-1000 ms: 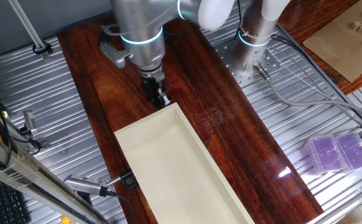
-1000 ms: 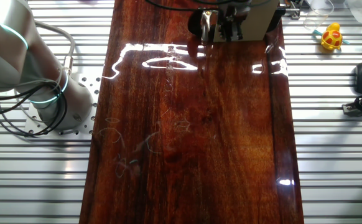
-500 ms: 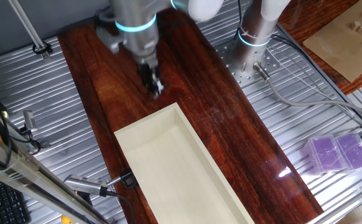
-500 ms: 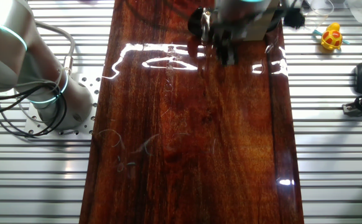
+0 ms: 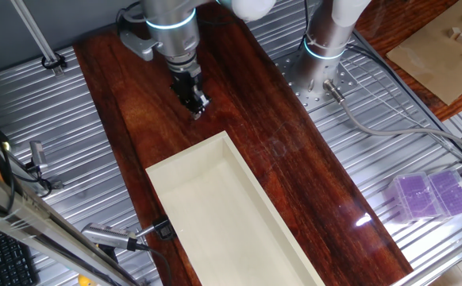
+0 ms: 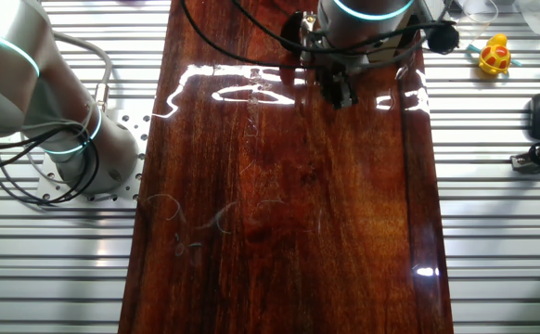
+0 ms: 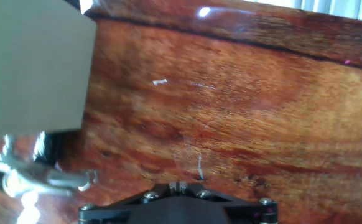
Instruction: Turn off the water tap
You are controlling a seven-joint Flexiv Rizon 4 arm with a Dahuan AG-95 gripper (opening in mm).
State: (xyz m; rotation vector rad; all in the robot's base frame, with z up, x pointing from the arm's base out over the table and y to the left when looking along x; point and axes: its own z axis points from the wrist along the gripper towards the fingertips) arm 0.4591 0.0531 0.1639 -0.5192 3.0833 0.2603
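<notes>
The water tap (image 7: 39,178) is a small chrome fitting in the hand view at lower left, just below the corner of the cream box (image 7: 32,62). It also shows in the other fixed view (image 6: 304,35) at the box's end, partly behind the arm. My gripper (image 7: 176,185) is shut and empty, its two fingers pressed together. It hangs over bare wood to the right of the tap, not touching it. In one fixed view my gripper (image 5: 194,103) is just beyond the far end of the box (image 5: 187,151); the tap is not clear there.
The long cream box lies lengthwise on the dark wooden board (image 5: 294,175). The robot base (image 5: 326,44) stands at the board's right side. A purple case (image 5: 429,195) lies on the metal table. A yellow toy (image 6: 495,56) sits off the board.
My gripper has pulled back from the box's end and the tap, moving away over the board. It has closed from slightly open.
</notes>
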